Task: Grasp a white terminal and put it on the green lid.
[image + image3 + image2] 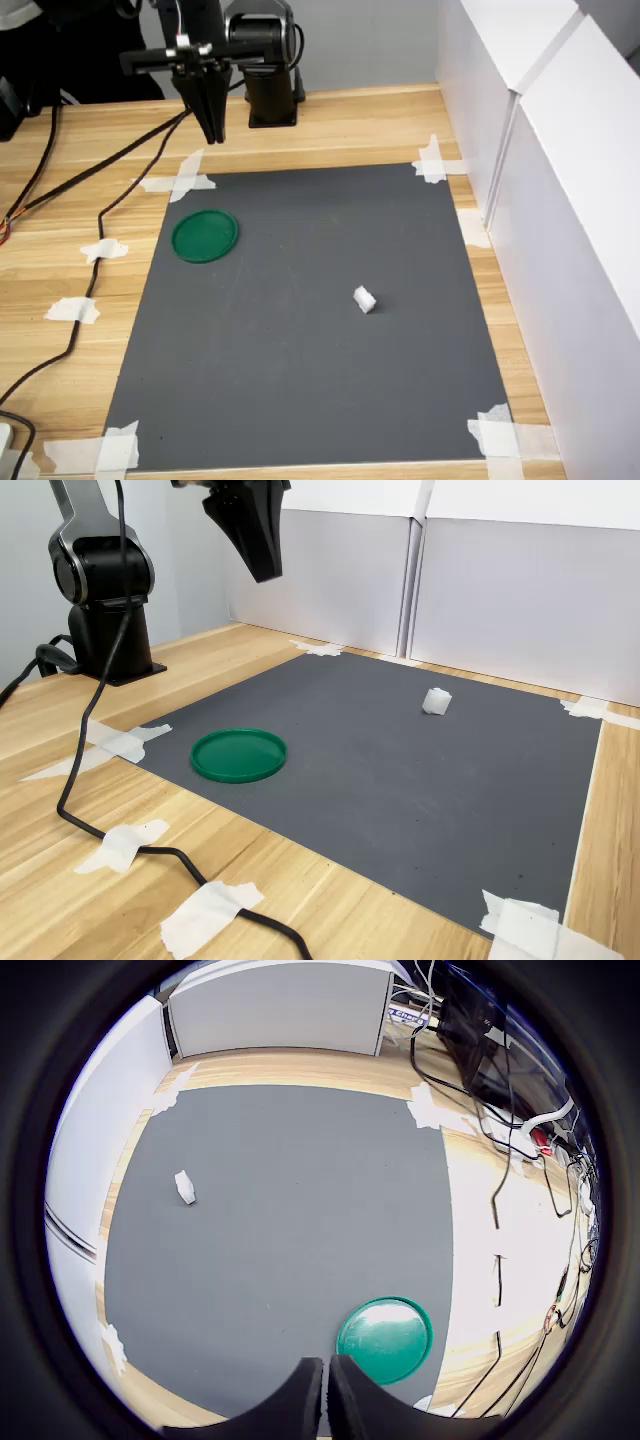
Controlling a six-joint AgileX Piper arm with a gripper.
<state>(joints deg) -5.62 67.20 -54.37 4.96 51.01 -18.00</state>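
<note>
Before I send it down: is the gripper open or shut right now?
Shut and empty. The gripper fingers meet with only a thin seam in the wrist view, nothing between them.

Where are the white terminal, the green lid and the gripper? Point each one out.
white terminal (364,299): first exterior view, on the middle of the small block.
green lid (238,754): second exterior view, on the disc's flat centre.
gripper (327,1390): wrist view, between the closed fingertips.
</note>
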